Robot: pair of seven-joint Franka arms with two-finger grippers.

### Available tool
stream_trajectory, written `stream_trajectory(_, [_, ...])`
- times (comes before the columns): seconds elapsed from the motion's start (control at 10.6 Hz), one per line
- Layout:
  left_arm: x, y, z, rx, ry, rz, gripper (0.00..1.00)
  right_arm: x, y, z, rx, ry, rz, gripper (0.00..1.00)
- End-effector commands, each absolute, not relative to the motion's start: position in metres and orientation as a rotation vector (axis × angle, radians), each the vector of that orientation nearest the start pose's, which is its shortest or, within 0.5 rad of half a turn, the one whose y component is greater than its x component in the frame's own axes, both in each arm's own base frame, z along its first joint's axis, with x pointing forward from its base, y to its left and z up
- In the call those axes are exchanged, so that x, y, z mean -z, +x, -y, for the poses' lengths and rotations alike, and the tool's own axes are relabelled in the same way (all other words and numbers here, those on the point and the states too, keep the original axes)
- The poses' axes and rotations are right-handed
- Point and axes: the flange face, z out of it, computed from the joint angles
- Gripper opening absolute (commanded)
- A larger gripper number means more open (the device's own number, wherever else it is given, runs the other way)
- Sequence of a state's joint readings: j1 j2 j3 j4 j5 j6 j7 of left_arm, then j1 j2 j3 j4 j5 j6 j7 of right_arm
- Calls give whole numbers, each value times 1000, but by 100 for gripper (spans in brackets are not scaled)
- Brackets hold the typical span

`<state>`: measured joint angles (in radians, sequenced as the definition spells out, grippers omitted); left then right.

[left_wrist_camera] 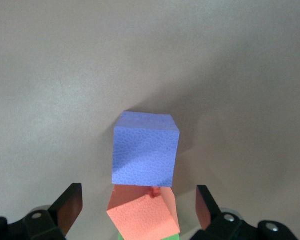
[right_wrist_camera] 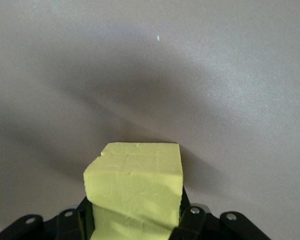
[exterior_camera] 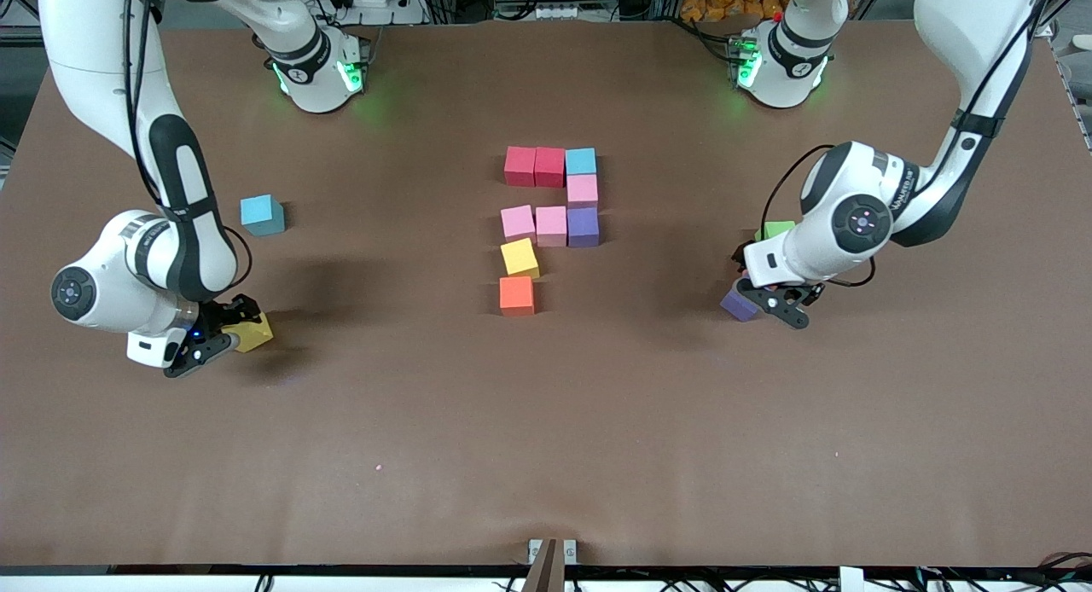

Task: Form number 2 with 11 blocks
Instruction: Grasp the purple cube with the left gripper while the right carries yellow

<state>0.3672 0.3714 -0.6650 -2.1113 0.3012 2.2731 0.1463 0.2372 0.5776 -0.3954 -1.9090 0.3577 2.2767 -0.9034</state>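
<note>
Nine blocks stand together mid-table as part of the number 2 (exterior_camera: 551,226): two red (exterior_camera: 534,166), a light blue, three pink, a purple, a yellow (exterior_camera: 519,258) and an orange (exterior_camera: 516,295). My right gripper (exterior_camera: 232,329) (right_wrist_camera: 135,220) is low at the right arm's end of the table. It is closing on a yellow block (exterior_camera: 253,333) (right_wrist_camera: 137,185). My left gripper (exterior_camera: 768,300) (left_wrist_camera: 138,207) is open. Its fingers (left_wrist_camera: 70,209) stand on either side of a salmon-red block (left_wrist_camera: 145,217), apart from it. A purple block (exterior_camera: 738,304) (left_wrist_camera: 146,150) touches that block.
A green cube (exterior_camera: 778,229) (left_wrist_camera: 145,236) sits under the left arm's wrist, beside the salmon-red block. A loose blue cube (exterior_camera: 262,215) lies toward the right arm's end, farther from the front camera than the yellow block. The brown table (exterior_camera: 546,438) is bare nearer the front camera.
</note>
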Motion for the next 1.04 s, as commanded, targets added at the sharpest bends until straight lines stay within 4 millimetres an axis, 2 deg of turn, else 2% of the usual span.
stream_trajectory(0.0, [-250,539,157,-100,-2938,-1074,100,-213,616,42,-108,-2877,916,27])
stream_trajectory(0.19, [-238,541,156,-71,-2932,-1107,100,-237,637,-23,-45,-2844,1073,27])
stream_trajectory(0.38, [-230,539,160,-61,-2947,-1122,100,-267,656,-104,4,-2780,1239,27])
stream_trajectory(0.47, [-227,539,159,-63,-2943,-1127,100,-273,660,-150,29,-2744,1342,27])
stream_trajectory(0.57, [-222,538,160,-74,-2934,-1144,100,-275,663,-185,43,-2710,1419,27])
stream_trajectory(0.76, [-210,534,159,-82,-2925,-1158,100,-274,650,-269,73,-2608,1571,28])
stream_trajectory(0.85, [-206,531,158,-88,-2925,-1161,92,-272,634,-315,77,-2539,1655,28])
stream_trajectory(0.95, [-206,532,157,-88,-2927,-1157,77,-272,619,-352,82,-2488,1727,29])
